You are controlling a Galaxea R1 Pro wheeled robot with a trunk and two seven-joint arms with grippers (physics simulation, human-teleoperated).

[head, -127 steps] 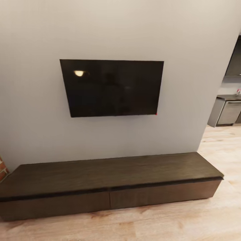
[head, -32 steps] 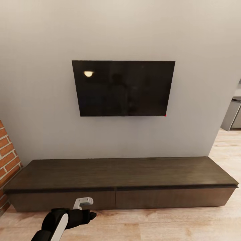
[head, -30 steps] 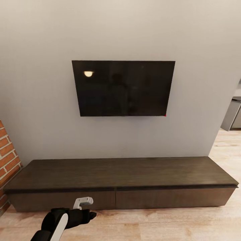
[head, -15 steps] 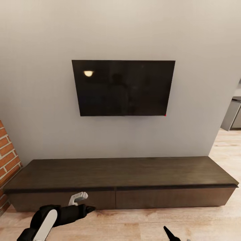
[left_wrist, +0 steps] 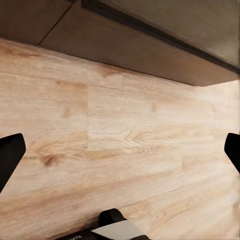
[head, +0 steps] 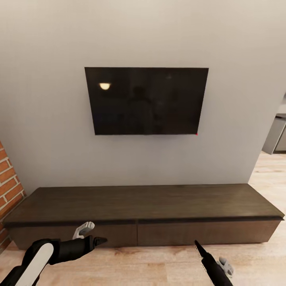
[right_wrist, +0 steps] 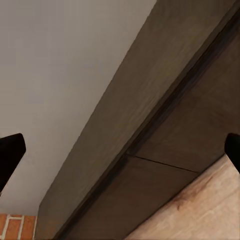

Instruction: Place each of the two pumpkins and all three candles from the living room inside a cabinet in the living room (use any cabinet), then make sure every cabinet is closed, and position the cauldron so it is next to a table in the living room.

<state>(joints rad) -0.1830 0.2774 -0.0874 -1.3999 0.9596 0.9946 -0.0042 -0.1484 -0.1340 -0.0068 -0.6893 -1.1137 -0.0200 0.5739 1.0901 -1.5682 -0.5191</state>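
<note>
Now the right tool (head: pixel 197 244) has risen before the closed cabinet (head: pixel 143 206); both tools, left (head: pixel 99 240) too, gape empty.

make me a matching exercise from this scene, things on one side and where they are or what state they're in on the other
Things:
1. TV
2. cabinet
3. brick wall
4. left gripper

Places or states:
A. far left edge of the head view
B. mounted on the grey wall
C. open, in front of the left drawer front
D. both drawer fronts shut

Pairs: 1-B, 2-D, 3-A, 4-C
</note>
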